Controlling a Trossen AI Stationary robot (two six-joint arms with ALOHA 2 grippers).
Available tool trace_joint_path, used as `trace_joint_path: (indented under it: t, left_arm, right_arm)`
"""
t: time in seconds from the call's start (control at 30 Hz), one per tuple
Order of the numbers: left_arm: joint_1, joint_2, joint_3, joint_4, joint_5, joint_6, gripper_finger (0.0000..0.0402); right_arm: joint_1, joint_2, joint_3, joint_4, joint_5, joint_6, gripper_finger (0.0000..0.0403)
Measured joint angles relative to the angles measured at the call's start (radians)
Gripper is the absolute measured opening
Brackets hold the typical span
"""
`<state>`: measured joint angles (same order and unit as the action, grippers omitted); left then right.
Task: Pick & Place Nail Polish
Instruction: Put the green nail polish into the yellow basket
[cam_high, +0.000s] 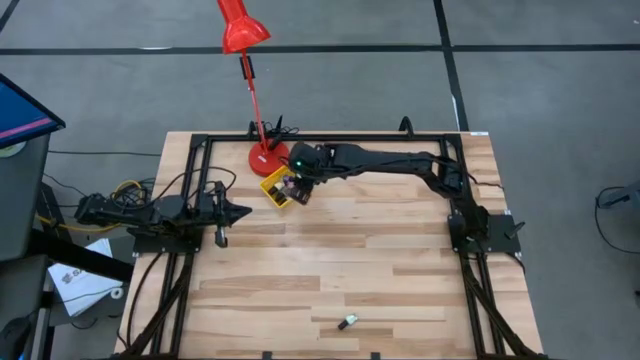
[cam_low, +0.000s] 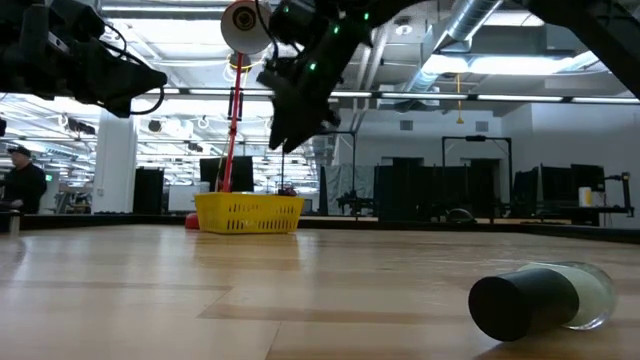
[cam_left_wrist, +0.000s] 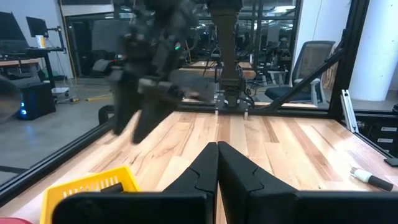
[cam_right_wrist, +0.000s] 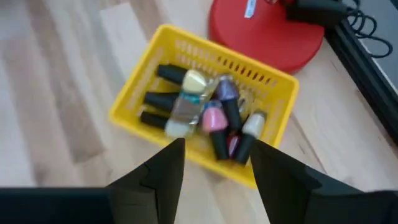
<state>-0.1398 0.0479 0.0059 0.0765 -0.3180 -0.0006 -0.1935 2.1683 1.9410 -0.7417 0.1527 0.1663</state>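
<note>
Several nail polish bottles (cam_right_wrist: 199, 109) with dark caps lie heaped in the yellow tray (cam_right_wrist: 134, 87) at the table's far side (cam_high: 272, 186). One more bottle (cam_high: 347, 321) with a pale body lies on its side near the table's front edge and looms close in the low view (cam_low: 540, 298). My right gripper (cam_right_wrist: 214, 146) hangs open and empty above the tray (cam_high: 297, 188), clear of the bottles. My left gripper (cam_left_wrist: 217, 146) is shut and empty and waits at the table's left (cam_high: 240, 212).
A red desk lamp stands on its round base (cam_high: 268, 157) right behind the tray, its stem leaning up over the far edge. Black frame rails (cam_high: 190, 190) run along the table's left, right and far sides. Bare wood lies between the tray and the lone bottle.
</note>
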Motion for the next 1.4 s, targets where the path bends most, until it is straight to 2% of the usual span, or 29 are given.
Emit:
trace_joint_path:
  t: [0.27, 0.47, 0.73, 0.9, 1.27, 1.4]
  left_arm:
    - [0.000, -0.040, 0.000, 0.001, 0.000, 0.000, 0.0000]
    - [0.001, -0.048, 0.000, 0.037, 0.001, 0.000, 0.0000]
    - [0.001, -0.048, 0.000, 0.037, 0.000, 0.000, 0.0000]
    - [0.001, -0.048, 0.000, 0.038, 0.000, 0.000, 0.0000]
    - [0.001, -0.048, 0.000, 0.040, 0.001, 0.000, 0.0000]
    - [0.001, -0.048, 0.000, 0.040, 0.001, 0.000, 0.0000]
  right_arm:
    - [0.108, -0.035, 0.019, -0.249, -0.060, -0.034, 0.0193]
    - [0.230, -0.038, 0.018, -0.271, -0.080, -0.093, 0.0212]
    - [0.387, -0.039, 0.018, -0.301, -0.087, -0.181, 0.0200]
    - [0.471, -0.039, 0.018, -0.326, -0.160, -0.179, 0.0191]
    - [0.638, -0.036, 0.018, -0.358, -0.162, -0.140, 0.0189]
    - [0.698, 0.005, 0.014, -0.369, -0.161, -0.128, 0.0191]
